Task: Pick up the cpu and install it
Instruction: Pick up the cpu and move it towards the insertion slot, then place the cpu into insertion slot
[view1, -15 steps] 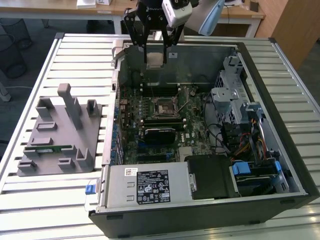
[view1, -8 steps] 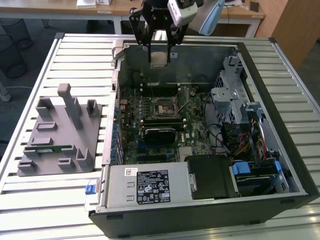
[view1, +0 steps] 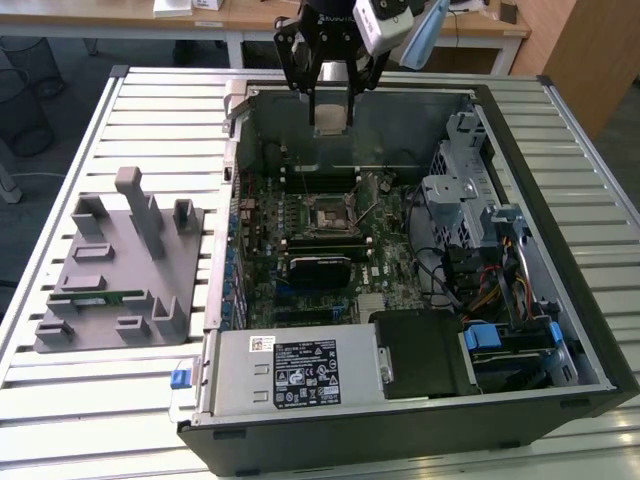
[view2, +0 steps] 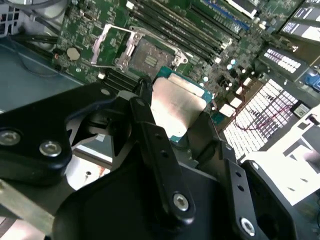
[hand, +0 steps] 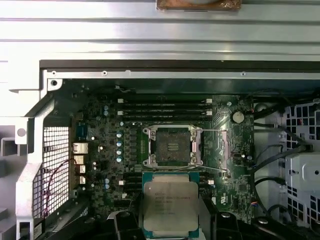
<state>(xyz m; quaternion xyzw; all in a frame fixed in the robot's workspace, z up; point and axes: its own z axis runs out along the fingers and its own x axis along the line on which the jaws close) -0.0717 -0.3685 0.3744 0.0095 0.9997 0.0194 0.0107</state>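
My gripper (view1: 332, 118) hangs over the back part of the open computer case, shut on the cpu (view1: 332, 112), a flat square chip with a silvery top. Both wrist views show the cpu (view2: 175, 107) (hand: 170, 205) pinched at two opposite edges between black fingers (view2: 145, 107). The square silver-framed socket (view1: 327, 213) lies on the green motherboard below, its frame lifted and its dark centre bare (hand: 172, 146) (view2: 145, 52). The chip is held well above the board, a little off to one side of the socket.
A grey fixture (view1: 115, 270) with a green memory stick (view1: 95, 297) stands on the slatted table at the exterior view's left. Inside the case are memory slots (hand: 165, 107), a power supply (view1: 290, 370), a drive cage (view1: 465, 190) and cables (view1: 490, 280).
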